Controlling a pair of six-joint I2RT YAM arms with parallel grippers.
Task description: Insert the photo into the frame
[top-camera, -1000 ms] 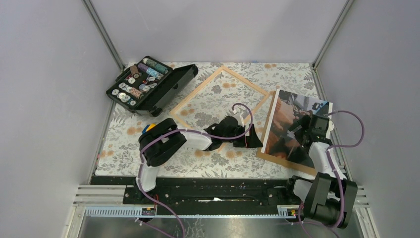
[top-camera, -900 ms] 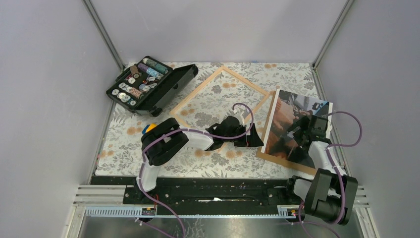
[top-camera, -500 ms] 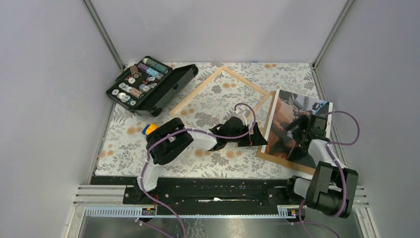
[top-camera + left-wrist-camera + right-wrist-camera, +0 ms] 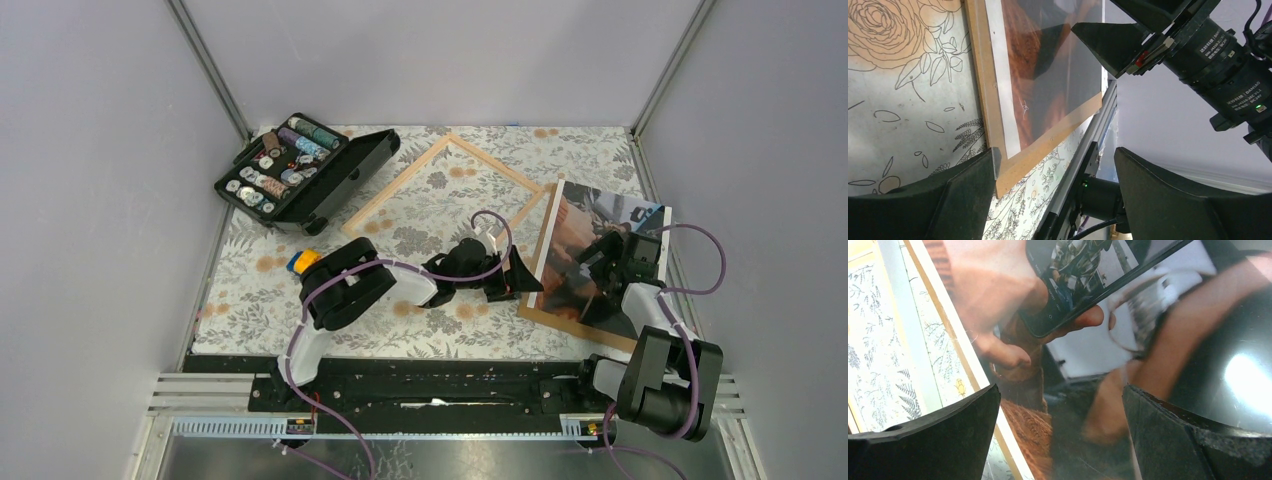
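Glossy and mostly dark, the photo lies flat on a brown board at the right of the scene, not in the frame. The frame is thin pale wood with only the flowered cloth showing through its centre. It lies turned corner-on in the middle to far part of the scene. Its right corner is just beside the photo's far left corner; whether they touch I cannot tell.

The step in hand looks like taking up the photo. The left gripper sits low at the photo's left edge, jaws wide apart with nothing between them. In its wrist view one finger is close by the board's near left corner, contact unclear. The right gripper hangs over the middle of the photo, also spread wide and empty.

Next, I judge, a fingertip must get under the photo alone, without taking the board with it. The sheet is thin and lies flush, so the approach needs to be low and at an edge or corner. After that comes a lift, a carry to the left and far, and a turn to match the frame's slant.

The photo pictures a hand holding a phone, with orange-brown knit and small black-and-white patches, and it has a white border along its left side. Its surface throws back glare and reflections, so it is likely slippery and easily creased.
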